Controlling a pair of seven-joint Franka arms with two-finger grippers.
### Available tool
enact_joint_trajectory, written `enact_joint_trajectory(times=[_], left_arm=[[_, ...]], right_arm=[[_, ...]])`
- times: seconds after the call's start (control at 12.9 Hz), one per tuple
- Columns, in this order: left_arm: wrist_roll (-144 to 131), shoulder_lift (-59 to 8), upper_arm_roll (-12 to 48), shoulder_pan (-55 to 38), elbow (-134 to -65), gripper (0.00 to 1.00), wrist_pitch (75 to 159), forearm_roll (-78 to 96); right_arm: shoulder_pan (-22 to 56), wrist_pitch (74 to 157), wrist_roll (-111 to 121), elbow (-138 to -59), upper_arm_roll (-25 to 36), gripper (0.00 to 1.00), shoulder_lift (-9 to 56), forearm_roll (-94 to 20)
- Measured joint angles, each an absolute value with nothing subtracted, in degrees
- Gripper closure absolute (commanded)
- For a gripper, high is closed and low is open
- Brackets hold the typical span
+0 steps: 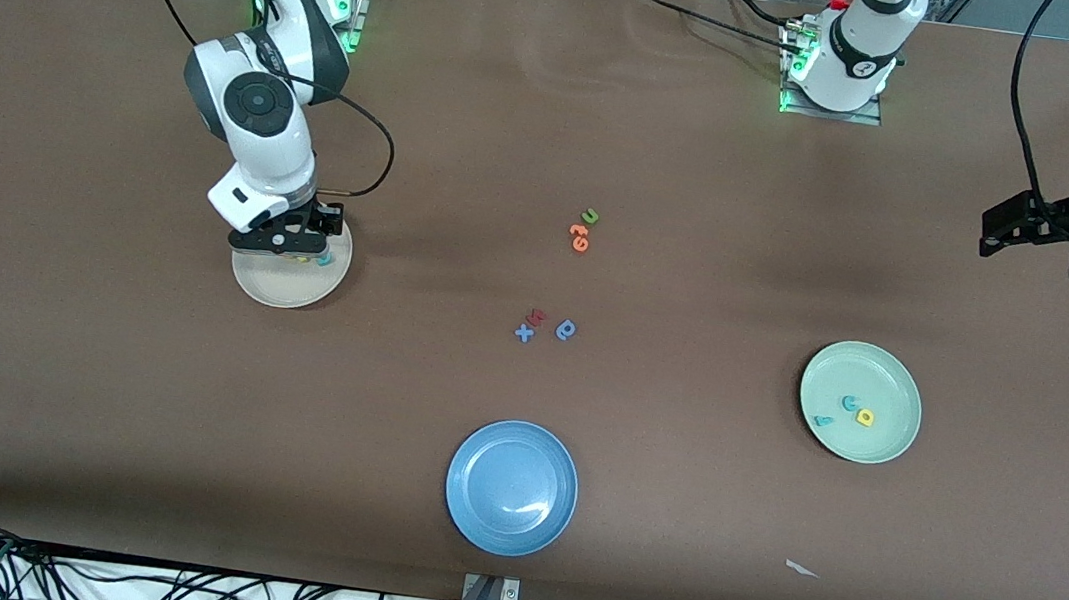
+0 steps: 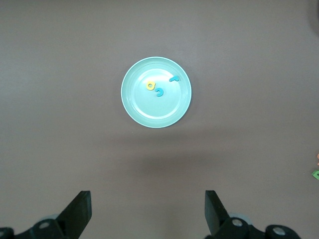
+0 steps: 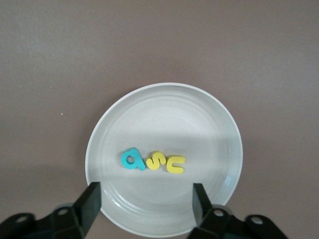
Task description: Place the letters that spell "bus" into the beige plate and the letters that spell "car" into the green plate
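Now at the release step: right gripper (image 1: 300, 241) hangs low over the round shallow cream-beige plate (image 1: 279, 289) at the right arm's end of the brown bench (image 1: 671, 517), jaws apart and nothing between them. In the right wrist view its black fingers (image 3: 90, 203) stand wide on either side of three small foam letters lying flat in a row in the plate: teal b (image 3: 132, 160), yellow s (image 3: 155, 160), yellow u (image 3: 175, 164), each touching or just beside the next. "bus" looks done.

Doing this step well, as I judge it: lift straight up with the jaws kept apart, so no finger catches a letter or the plate rim; no sideways sweep until clear of the plate.

Round pale mint-green plate (image 1: 881, 440) sits toward the left arm's end, holding teal c (image 1: 851, 404), yellow a (image 1: 865, 417) and thin teal r (image 1: 822, 421), all flat, c and a close together, r a little apart nearer the rim. "car" looks done too.

Left gripper (image 1: 1000, 232) waits high over the left arm's end of the bench, arm folded back, jaws wide apart and empty; its wrist view looks down on the green plate from well above.

Right arm pose: elbow bent, wrist pointing straight down over the beige plate
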State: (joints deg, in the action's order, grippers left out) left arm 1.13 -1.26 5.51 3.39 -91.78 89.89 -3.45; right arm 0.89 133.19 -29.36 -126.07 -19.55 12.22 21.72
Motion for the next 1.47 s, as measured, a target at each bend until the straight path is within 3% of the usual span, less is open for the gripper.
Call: enact_joint_trajectory(times=[0.46, 0.7, 0.93, 1.47], left_arm=[[1.1, -1.42, 5.5, 3.38, -90.81, 0.0, 89.89, -2.04], [1.1, -1.7, 5.48, 3.38, -90.62, 0.0, 89.9, -2.04], [1.1, -2.06, 5.52, 3.38, -90.47, 0.0, 89.89, -2.02], [1.1, -2.2, 5.44, 3.4, -90.34, 0.0, 89.89, -2.02]], right_arm=[[0.85, 103.54, -18.4, -104.22, -20.42, 0.0, 9.17, 12.48], [1.01, 92.97, -4.17, -95.2, -12.04, 0.0, 7.68, 6.09], [2.59, 89.04, 6.98, -92.09, -2.18, 0.0, 6.25, 2.92], [3.25, 86.75, 9.01, -88.09, -0.53, 0.0, 6.52, 2.75]])
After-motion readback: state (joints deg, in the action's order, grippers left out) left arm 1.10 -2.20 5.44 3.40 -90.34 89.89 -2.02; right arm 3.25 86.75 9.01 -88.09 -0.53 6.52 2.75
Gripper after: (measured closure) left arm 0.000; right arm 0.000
